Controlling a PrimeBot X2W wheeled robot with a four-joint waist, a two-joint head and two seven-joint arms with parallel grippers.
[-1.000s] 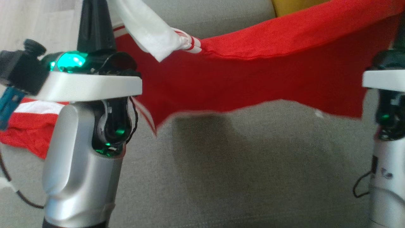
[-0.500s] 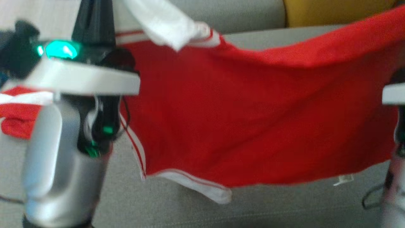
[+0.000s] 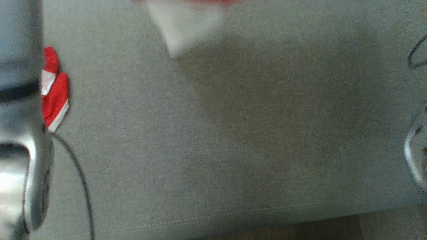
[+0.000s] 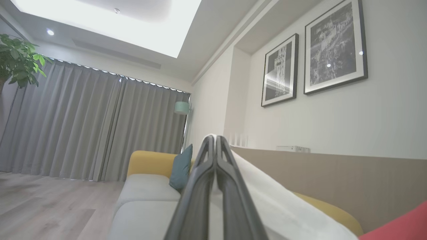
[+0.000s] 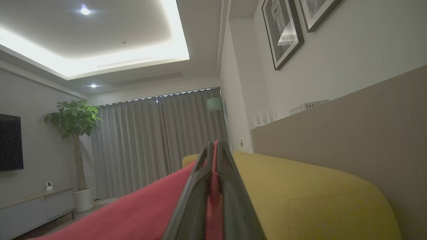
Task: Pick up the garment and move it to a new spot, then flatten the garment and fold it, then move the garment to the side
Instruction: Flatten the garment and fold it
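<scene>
The garment is red cloth with white trim. My left gripper (image 4: pixel 214 141) is shut on a white part of the garment (image 4: pixel 267 203), which drapes off to the right of the fingers, with a red corner at the lower right. My right gripper (image 5: pixel 213 146) is shut on the garment's red cloth (image 5: pixel 133 213), which stretches away to the lower left. In the head view a blurred white flap of the garment (image 3: pixel 181 26) hangs down from the top edge, and a red and white bit (image 3: pixel 55 93) shows beside my pale left forearm (image 3: pixel 18 100).
A grey sofa seat (image 3: pixel 213 140) lies below, with its front edge and wooden floor (image 3: pixel 333 230) at the bottom. A yellow sofa back (image 5: pixel 300 193), a teal cushion (image 4: pixel 181 168) and the wall stand behind. A dark cable (image 3: pixel 80 180) trails from the left arm.
The head view has swung down to the seat. The stretched garment, which filled the middle before, has gone up past the top edge; both grips have stayed shut.
</scene>
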